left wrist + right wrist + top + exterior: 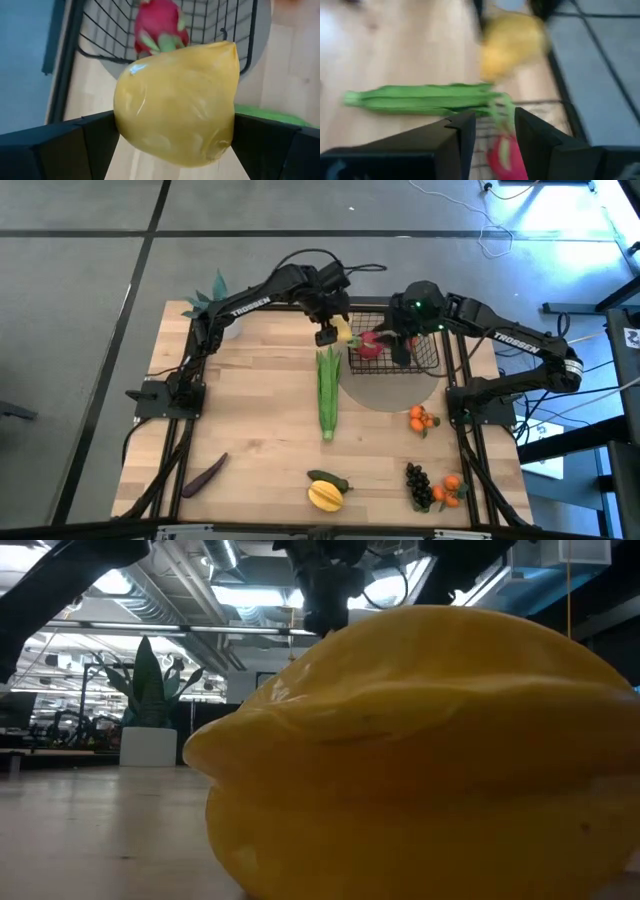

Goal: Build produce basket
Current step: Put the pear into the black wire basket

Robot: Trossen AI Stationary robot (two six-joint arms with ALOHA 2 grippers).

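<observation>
- Yellow ridged fruit (420,750) fills the low view, lying on the wooden table (250,430) at its near edge, a dark green pepper (330,479) touching it in the high view.
- Purple eggplant (204,475) lies near the left front, its long axis slanted.
- Dark grapes (419,485) and oranges (452,489) sit at the right front; more oranges (422,418) lie farther back.
- Long green corn (328,392) lies mid-table, its long axis running front to back, far end close to the basket.
- Left gripper (333,334) hangs above the corn's far end, beside the basket's left edge, fingers (65,145) clamped on a yellow mango (177,102).
- Black wire basket (425,350) stands at the back on a grey round mat (385,392), with a red dragon fruit (368,345) inside.
- Right gripper (490,135) hovers over the basket and the dragon fruit, fingers narrowly apart, holding nothing.
- Spiky potted plant (212,295) stands at the back left corner.
</observation>
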